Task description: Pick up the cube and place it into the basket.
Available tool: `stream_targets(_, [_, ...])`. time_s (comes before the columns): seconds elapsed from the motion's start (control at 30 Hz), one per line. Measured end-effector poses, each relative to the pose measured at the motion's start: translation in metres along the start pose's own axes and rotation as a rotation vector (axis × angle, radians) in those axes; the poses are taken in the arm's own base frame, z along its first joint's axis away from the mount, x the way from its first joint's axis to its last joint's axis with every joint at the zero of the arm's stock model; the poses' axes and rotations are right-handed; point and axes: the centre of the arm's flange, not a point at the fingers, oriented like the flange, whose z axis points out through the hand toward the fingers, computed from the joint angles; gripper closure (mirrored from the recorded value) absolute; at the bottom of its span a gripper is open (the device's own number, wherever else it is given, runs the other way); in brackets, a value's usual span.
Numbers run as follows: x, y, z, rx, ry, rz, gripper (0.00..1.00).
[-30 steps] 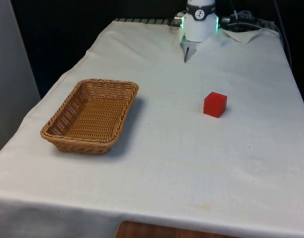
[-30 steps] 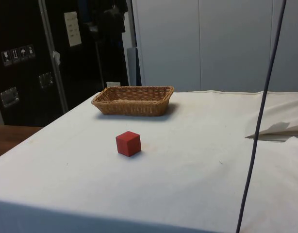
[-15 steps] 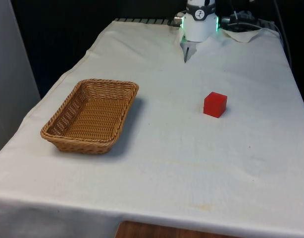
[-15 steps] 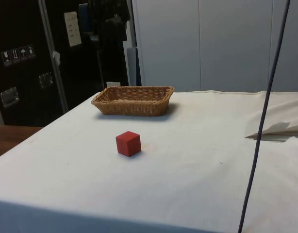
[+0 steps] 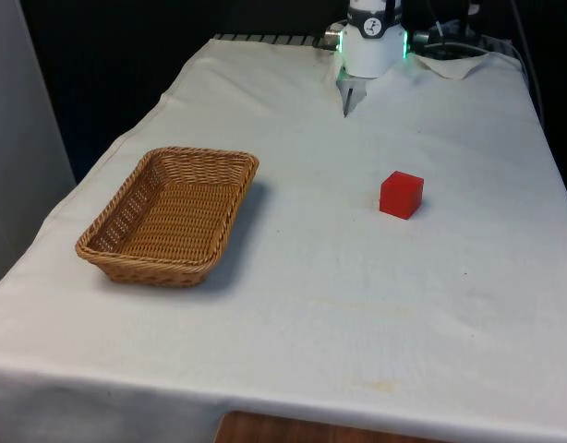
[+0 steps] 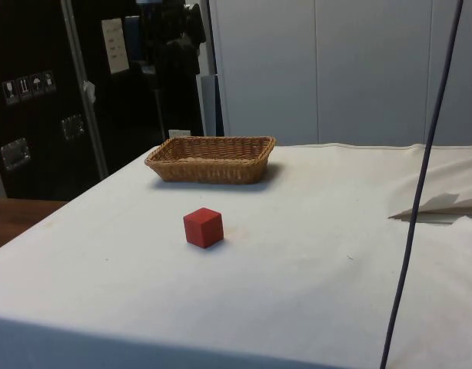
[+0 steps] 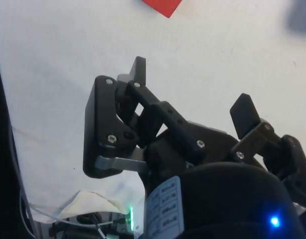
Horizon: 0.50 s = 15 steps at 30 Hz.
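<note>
Front view, near to far for you: the cloth-covered table (image 5: 302, 323) has a wide bare strip along its near edge, with a sliver of brown wood showing below the cloth's hem. Next comes the wicker basket (image 5: 169, 215) on the front view's left, close to that side's table edge, long axis running near-to-far and slightly skewed, open side up, nothing in it. The red cube (image 5: 401, 195) sits on the cloth on the front view's right, well apart from the basket, with bare cloth between them and on every side of it. You have room around the cube in all directions; the table edge on the front view's right is the nearest limit, and it's not close. The cube has no long axis; it's turned so a vertical corner edge faces the front camera, two side faces visible. Side view agrees: cube (image 6: 203, 227) flat on the cloth corner-on, basket (image 6: 211, 158) beyond it, a dark cable (image 6: 420, 184) hanging across that view's right part. Farthest back, the robot's base stands at the table's far end. Wrist view: gripper (image 7: 193, 97) is above bare cloth with fingers spread wide and nothing between them, and a corner of the cube (image 7: 162, 6) sits beyond the fingertips, not touching.
</note>
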Motion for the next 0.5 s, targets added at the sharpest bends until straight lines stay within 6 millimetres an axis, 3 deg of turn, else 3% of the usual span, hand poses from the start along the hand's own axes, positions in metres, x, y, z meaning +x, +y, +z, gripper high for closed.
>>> stream_targets(0.5, [-0.004,-0.010,0.013,0.003,0.001,-0.037,0.00])
